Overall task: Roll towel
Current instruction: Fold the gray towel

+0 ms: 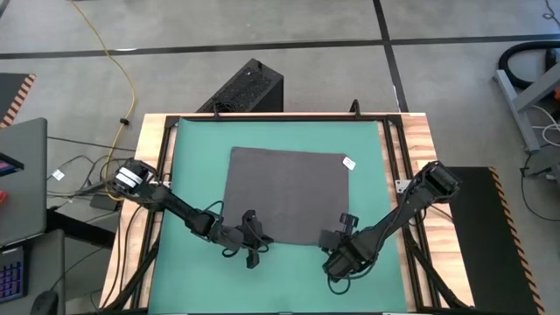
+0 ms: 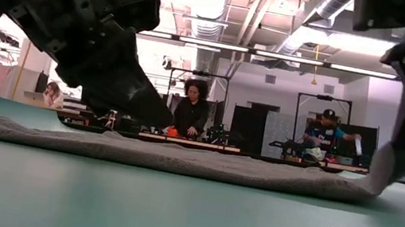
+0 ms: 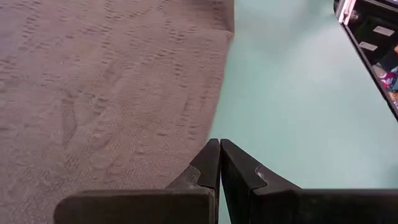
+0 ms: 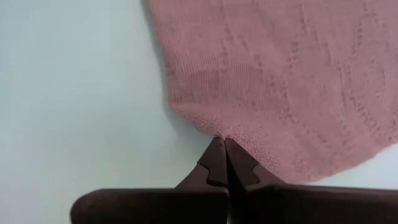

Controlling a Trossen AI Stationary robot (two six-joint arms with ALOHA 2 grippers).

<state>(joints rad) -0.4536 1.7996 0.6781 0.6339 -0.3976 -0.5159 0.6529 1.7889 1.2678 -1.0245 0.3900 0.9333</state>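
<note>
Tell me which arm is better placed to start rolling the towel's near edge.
Right, probably. The right gripper is shut on the towel at its near corner, which the low view shows lifted off the green mat. The left gripper is shut too, at the near edge, with no cloth visibly held.

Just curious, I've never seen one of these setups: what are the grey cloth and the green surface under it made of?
The towel looks like soft knitted or woven fabric: the left wrist view shows a ribbed, bumpy texture, and its corner drapes limply where the right end effector lifts it. The green mat looks smooth and matte, perhaps rubber or vinyl; the exact material can't be told.
</note>
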